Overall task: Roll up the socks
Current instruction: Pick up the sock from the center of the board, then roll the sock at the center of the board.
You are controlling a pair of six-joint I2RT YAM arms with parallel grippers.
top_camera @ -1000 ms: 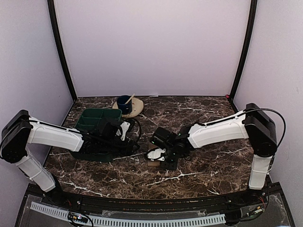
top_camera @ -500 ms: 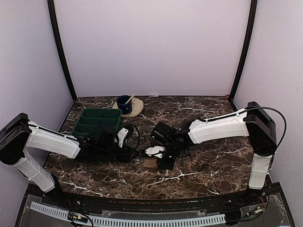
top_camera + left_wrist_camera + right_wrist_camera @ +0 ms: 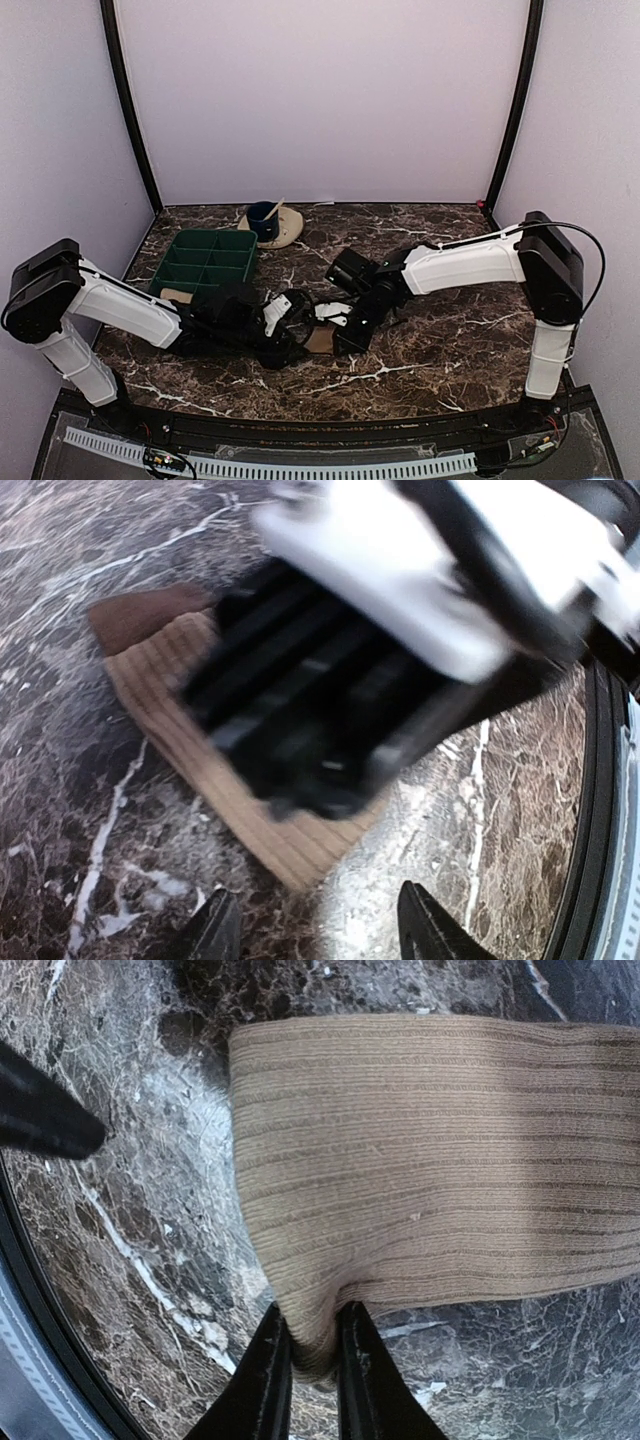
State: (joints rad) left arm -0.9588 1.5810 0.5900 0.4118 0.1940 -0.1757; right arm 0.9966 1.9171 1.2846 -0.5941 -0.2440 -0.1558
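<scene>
Sock: tan-beige ribbed sock (image 3: pixel 430 1160), soft knitted cloth, matt, with fine raised ribs running along its length.
Sock end: dark red end patch (image 3: pixel 140 615), cloth as well, matt, and smoother than the ribbed part.
Table: dark brown marble-look table (image 3: pixel 450 340) with white veins, hard and smooth, with a faint sheen.
Tray: dark green compartment tray (image 3: pixel 205 262), looks like smooth plastic, dull shine.
Arm casing: white casing of the right arm (image 3: pixel 460 268), smooth glossy plastic.
Fingers: right gripper's black fingers (image 3: pixel 268 1380) and left gripper's black fingers (image 3: pixel 430 930), hard smooth plastic, near matt.
Walls: pale lilac walls (image 3: pixel 320 100), flat and matt.
</scene>
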